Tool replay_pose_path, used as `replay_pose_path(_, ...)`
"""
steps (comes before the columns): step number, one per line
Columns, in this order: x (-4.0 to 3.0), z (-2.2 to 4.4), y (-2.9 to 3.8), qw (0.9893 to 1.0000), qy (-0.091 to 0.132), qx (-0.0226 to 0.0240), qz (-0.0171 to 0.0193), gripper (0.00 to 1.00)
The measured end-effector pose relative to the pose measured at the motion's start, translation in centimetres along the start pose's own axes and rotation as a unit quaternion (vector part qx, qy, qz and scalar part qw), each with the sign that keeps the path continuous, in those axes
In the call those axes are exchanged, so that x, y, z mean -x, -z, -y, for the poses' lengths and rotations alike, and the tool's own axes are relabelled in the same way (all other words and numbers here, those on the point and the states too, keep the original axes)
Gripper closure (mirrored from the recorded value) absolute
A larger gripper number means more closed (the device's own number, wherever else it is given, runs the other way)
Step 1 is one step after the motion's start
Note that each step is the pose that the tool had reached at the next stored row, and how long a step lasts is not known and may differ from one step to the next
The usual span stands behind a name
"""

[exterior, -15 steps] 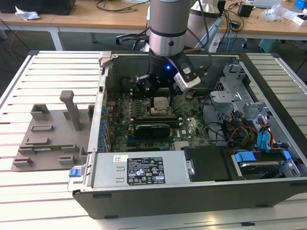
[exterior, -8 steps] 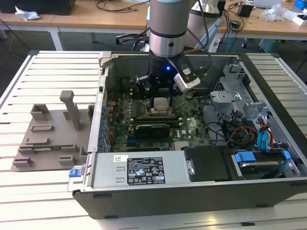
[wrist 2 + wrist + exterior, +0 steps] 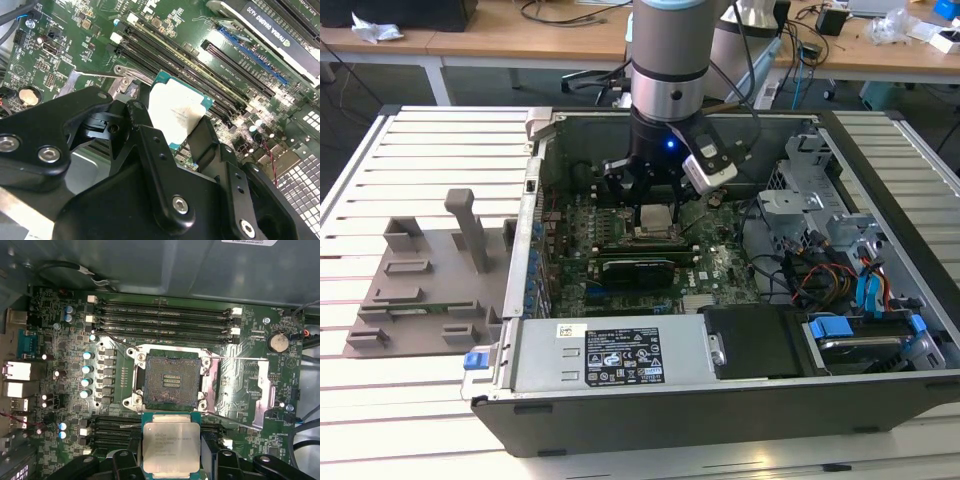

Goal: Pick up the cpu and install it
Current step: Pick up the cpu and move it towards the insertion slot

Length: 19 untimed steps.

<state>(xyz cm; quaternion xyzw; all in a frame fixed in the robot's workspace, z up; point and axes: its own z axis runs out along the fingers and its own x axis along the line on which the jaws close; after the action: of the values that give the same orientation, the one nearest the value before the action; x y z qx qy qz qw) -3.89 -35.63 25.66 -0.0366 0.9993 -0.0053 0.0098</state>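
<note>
Black fingers of my gripper sit closest in both wrist views, closed partway onto the cpu, one finger on each of two opposite edges, with its silver top facing up. So the pick-up is done: I have the chip in hand and clear of the grey tray that lies outside the case on the exterior view's left.

My arm reaches down into the open case, over the green board. I hold the cpu above the memory slots, just beside the socket and not yet over it. As far as I can judge it touches nothing but my fingers.

That socket is bare, its contact field exposed, and its metal cover lies swung open to one side. What is left, then, is the whole install: the chip is not seated and the cover is not shut
</note>
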Motion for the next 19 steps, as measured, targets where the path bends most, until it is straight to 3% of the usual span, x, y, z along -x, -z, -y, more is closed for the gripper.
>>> replay_pose_path(19,0.00,-0.01,-0.47,1.0000,0.000,0.0000,0.0000,0.45)
